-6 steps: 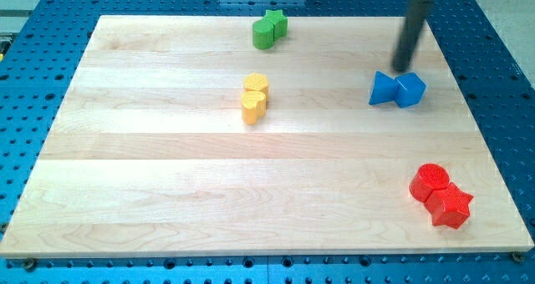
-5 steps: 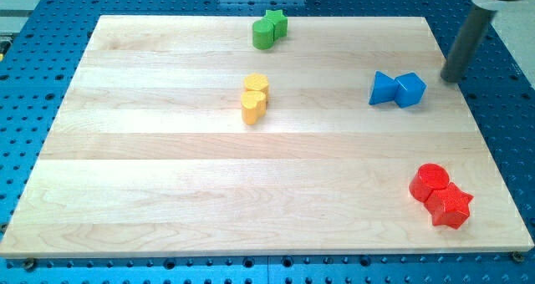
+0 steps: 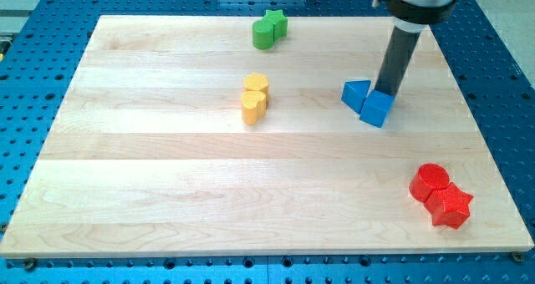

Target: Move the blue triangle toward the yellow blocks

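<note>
Tip [image 3: 384, 92] of my smooth dark rod touches blue cube [image 3: 377, 109] beside blue triangle [image 3: 356, 93]; no jaws.

my tip [image 3: 384, 92]: swung back from the board's right edge, now touching the blue cube's back side
blue triangle [image 3: 355, 94]: pushed closer to the yellow blocks [image 3: 255, 98]
blue cube [image 3: 376, 109]: shifted likewise, turned

- No legible text, label, brand, number or sign appears anywhere in the camera view.
- The wooden board [image 3: 167, 167] carries no markings.
- The coloured blocks carry no printed characters.
- The blue perforated table [image 3: 501, 83] shows only plain holes.
</note>
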Controlling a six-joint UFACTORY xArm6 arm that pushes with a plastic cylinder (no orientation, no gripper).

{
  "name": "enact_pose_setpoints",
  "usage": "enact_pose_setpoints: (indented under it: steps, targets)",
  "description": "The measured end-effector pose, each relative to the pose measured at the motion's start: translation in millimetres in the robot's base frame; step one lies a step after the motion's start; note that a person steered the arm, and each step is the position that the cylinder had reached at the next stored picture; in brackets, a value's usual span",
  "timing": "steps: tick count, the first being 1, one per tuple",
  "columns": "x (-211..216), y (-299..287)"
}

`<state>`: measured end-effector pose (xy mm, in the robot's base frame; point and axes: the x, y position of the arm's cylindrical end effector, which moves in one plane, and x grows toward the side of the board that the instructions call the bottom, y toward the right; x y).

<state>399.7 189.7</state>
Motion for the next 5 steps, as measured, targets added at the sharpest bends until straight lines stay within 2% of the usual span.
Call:
enact_pose_setpoints:
  steps: [1, 2, 3, 4, 5]
  targets:
    - [8, 20]
    - [8, -62]
    - [8, -102]
    - [-12, -64]
    - [-23, -82]
